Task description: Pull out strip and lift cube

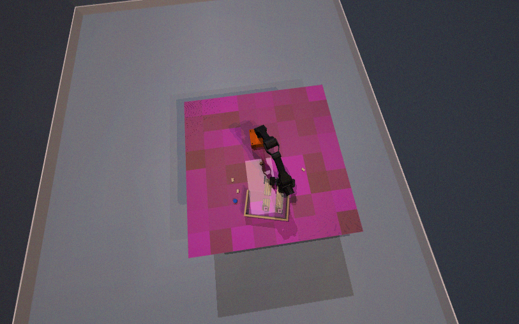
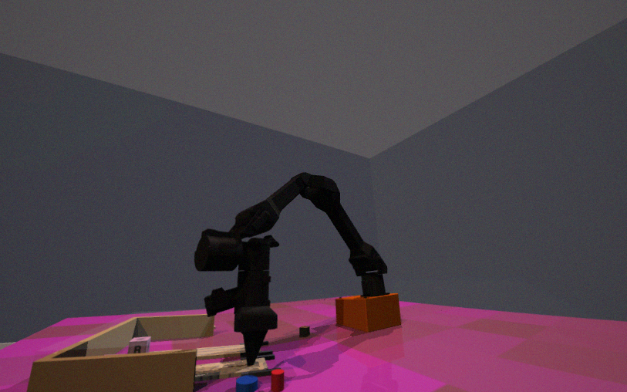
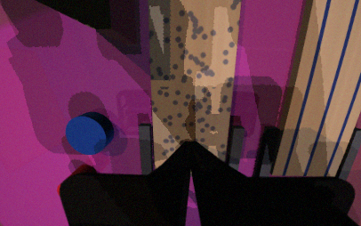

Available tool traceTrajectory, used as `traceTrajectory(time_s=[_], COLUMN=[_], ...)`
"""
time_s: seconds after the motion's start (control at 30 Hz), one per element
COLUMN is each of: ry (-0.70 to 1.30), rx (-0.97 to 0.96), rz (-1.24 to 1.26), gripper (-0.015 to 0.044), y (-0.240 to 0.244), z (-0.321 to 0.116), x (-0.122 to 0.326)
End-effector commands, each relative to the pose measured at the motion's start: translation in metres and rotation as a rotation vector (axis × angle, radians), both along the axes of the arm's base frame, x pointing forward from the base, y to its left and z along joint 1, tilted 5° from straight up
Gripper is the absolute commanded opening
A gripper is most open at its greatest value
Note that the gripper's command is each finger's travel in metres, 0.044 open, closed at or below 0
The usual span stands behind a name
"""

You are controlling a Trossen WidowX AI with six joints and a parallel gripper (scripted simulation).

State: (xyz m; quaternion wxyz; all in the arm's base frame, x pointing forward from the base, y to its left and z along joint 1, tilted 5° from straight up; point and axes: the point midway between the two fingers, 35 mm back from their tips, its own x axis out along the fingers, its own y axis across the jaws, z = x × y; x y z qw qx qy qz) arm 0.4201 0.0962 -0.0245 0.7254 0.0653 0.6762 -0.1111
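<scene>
My gripper is shut and empty, its tips low over the near end of the dark-spotted strip. The pale strip with blue lines lies beside it; in the top view it shows as a near piece and a far piece with a gap. The visible part of the spotted strip shows no gap. A pale cube sits at the spotted strip's far end, another cube at the lined strip's. A cube shows an R; its strip is unclear there.
A tan-walled box surrounds the far ends. Grey guides flank the spotted strip. A blue disc and red cylinder are nearby. A dark cube lies toward the orange base.
</scene>
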Motion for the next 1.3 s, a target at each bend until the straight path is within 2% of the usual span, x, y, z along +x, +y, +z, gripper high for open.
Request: traceTrajectory(time_s=[0.0, 1.27], ry=[-0.002, -0.002], rx=[0.000, 0.000], rz=[0.003, 0.003], gripper=[0.0000, 0.0000], y=[-0.0001, -0.0003], z=[-0.0010, -0.0045], x=[0.0007, 0.0034])
